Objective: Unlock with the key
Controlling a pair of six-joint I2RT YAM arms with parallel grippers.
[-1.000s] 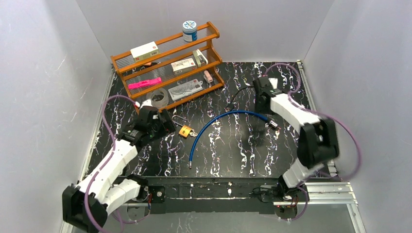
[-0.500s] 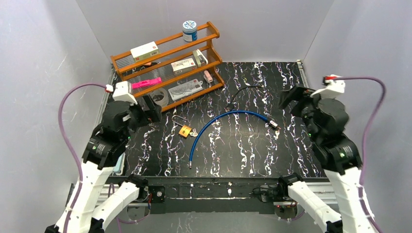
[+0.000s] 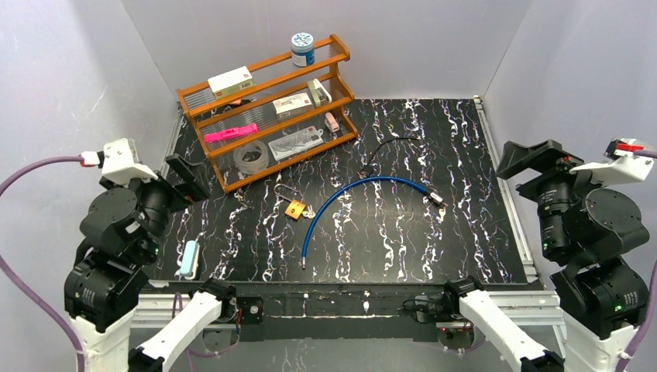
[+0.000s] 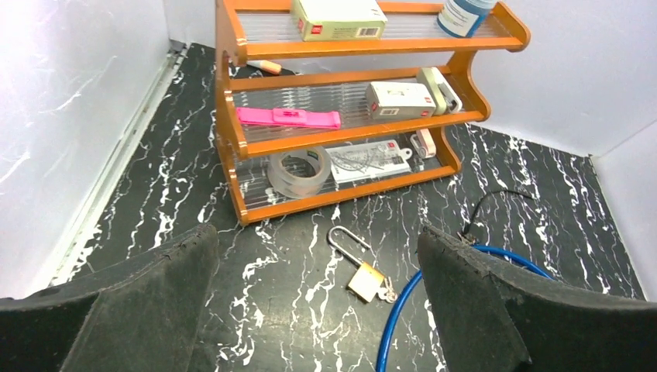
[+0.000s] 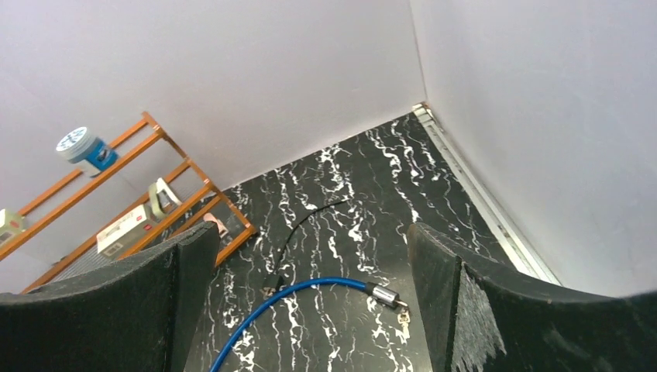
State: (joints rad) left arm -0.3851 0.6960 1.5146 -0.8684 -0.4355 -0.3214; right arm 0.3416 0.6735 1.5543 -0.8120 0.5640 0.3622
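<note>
A brass padlock [image 3: 294,208] [image 4: 366,280] lies on the black marble table [image 3: 465,232], with a silver shackle and small keys [image 4: 386,294] at its bottom. A curved blue cable lock [image 3: 349,192] [image 5: 310,290] lies to its right. Beside the cable's silver end [image 5: 385,295] rests another key [image 5: 404,318]. My left gripper [image 3: 184,177] [image 4: 316,232] hovers open, high over the table's left side, nothing between its pads. At the right edge my right gripper [image 3: 531,156] [image 5: 311,229] is raised and open too, holding nothing.
An orange wooden shelf [image 3: 263,108] at the back left holds a tape roll [image 4: 298,170], a pink item, boxes and a white-lidded blue jar [image 3: 302,48]. A thin black cable [image 3: 387,147] lies behind the blue one. A pale blue object [image 3: 188,258] sits near the front left edge.
Both arms have pulled back from the middle of the table, up and outward to the sides. Both grippers have opened wider.
</note>
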